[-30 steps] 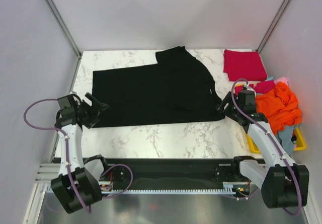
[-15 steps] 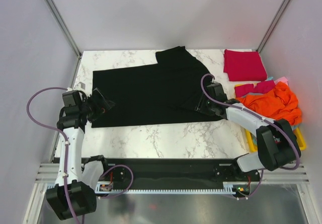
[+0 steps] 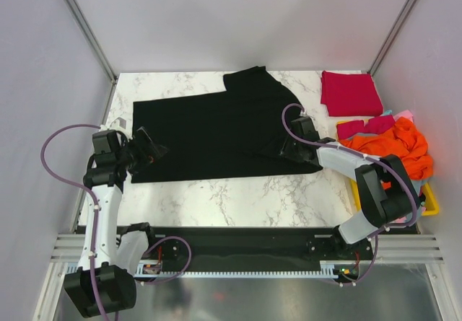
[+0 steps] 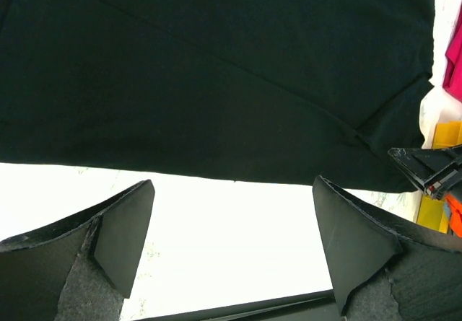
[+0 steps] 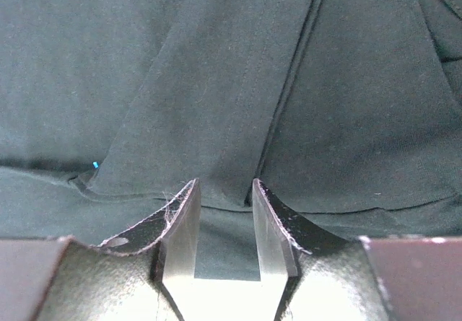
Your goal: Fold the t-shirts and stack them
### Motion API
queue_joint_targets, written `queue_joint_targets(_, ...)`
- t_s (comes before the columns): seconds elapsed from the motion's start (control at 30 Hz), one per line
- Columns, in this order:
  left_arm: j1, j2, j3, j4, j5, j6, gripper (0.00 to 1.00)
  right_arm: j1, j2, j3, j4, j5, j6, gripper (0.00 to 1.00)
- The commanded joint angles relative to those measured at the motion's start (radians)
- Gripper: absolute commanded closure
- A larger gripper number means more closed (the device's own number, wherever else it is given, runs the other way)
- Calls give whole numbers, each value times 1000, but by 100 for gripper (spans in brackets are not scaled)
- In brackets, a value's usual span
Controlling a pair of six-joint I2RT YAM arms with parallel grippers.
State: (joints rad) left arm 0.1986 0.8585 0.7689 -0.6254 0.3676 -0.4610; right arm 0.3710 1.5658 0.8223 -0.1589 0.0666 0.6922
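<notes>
Black shirt [image 3: 216,133] (soft, light, limp) wants pinching along its near edge; left pincer [image 3: 151,151] gapes wide, right pincer [image 5: 224,187] stands part-closed there, grip impossible to tell.

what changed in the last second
The right gripper swung left from beside the basket onto the right edge of the black t-shirt, jaws narrowing over the hem. The left gripper edged up and farther in over the shirt, jaws wide. Black t-shirt and red t-shirt stayed put.
</notes>
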Motion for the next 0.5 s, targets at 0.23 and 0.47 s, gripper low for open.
queue_joint_targets(0.23, -13, -15, -2, 27, -2, 42, 2, 2, 22, 11, 64, 27, -2, 62)
queue_joint_targets(0.47, -16, -16, -2, 27, -9, 42, 2, 2, 25, -15, 76, 16, 7, 63)
